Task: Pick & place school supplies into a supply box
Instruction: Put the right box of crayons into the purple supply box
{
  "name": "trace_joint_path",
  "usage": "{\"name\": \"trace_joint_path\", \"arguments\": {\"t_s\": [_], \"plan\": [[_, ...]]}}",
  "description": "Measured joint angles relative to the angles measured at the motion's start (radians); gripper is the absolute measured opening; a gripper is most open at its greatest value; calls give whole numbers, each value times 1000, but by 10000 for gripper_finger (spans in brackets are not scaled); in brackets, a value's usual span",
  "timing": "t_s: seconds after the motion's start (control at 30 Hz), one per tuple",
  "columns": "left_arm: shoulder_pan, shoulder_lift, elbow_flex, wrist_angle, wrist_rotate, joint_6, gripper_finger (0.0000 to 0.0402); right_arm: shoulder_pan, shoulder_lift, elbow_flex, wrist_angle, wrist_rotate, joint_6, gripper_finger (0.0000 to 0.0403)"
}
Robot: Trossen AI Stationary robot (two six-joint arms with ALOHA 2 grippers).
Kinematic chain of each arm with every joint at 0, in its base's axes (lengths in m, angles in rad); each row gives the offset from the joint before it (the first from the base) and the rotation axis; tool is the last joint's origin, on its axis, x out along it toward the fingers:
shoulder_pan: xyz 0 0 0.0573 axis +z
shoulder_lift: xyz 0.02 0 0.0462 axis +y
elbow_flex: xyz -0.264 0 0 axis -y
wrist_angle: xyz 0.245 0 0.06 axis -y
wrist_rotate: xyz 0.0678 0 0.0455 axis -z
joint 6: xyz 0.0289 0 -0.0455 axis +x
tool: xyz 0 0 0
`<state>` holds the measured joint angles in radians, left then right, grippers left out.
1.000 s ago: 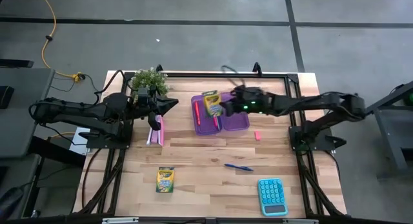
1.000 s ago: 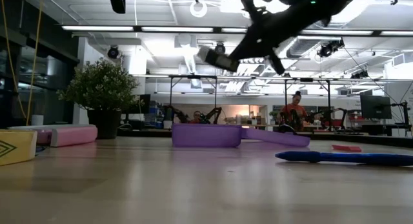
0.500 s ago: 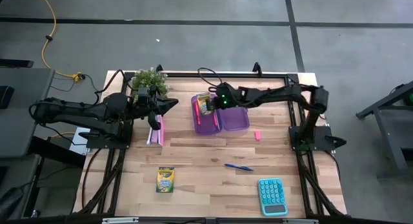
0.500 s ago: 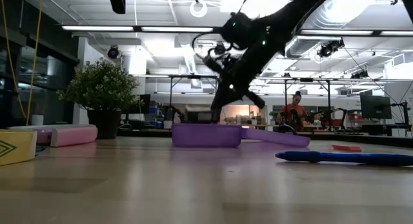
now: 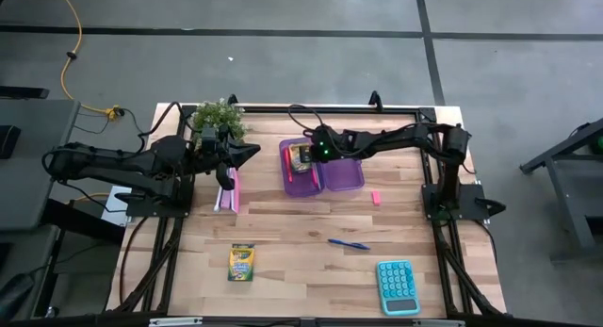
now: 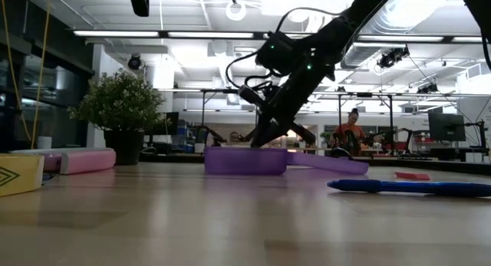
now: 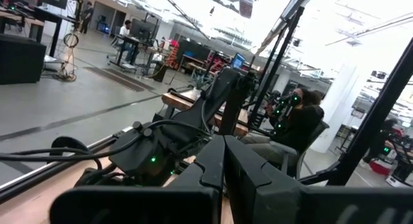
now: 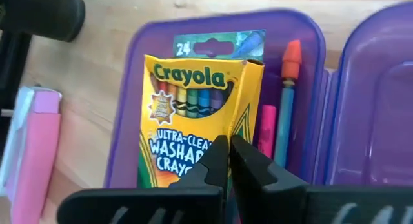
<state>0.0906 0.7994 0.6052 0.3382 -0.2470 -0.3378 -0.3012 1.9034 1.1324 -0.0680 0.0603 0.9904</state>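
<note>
A yellow-green crayon box (image 8: 193, 101) lies inside the left half of the open purple supply box (image 5: 323, 172), beside a pink marker (image 8: 266, 130) and a blue pen with an orange cap (image 8: 288, 88). My right gripper (image 5: 309, 155) reaches down into that half and is shut on the crayon box. My left gripper (image 5: 252, 150) is shut and empty, above the table left of the supply box. A second crayon box (image 5: 242, 263), a blue pen (image 5: 349, 243) and a pink eraser (image 5: 375, 198) lie flat on the table. My right gripper holds the crayon box by its near end (image 8: 193, 161), the fingers close together over its printed face. The fingers themselves hide the exact place of contact. They come from the table's right, slanting down. The box sits tilted inside the supply box's left half.
A potted plant (image 5: 219, 118) stands at the far left. A pink-and-white booklet (image 5: 228, 190) lies below my left gripper. A teal calculator (image 5: 398, 286) lies at the near right. The supply box's right half (image 5: 345, 174) lies open.
My right gripper has carried the crayon box toward the table's left and down, from above the supply box's middle into its left half. The arm has stretched out across the table.
</note>
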Motion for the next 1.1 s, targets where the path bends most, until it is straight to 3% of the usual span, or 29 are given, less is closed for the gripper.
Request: {"name": "trace_joint_path", "arguments": {"t_s": [0.9, 1.1], "plan": [[0, 0, 0, 0, -3, -3, 0, 3, 0, 0, -2, -4, 4, 0], [0, 0, 0, 0, -3, -3, 0, 3, 0, 0, 0, 0, 4, 29]]}}
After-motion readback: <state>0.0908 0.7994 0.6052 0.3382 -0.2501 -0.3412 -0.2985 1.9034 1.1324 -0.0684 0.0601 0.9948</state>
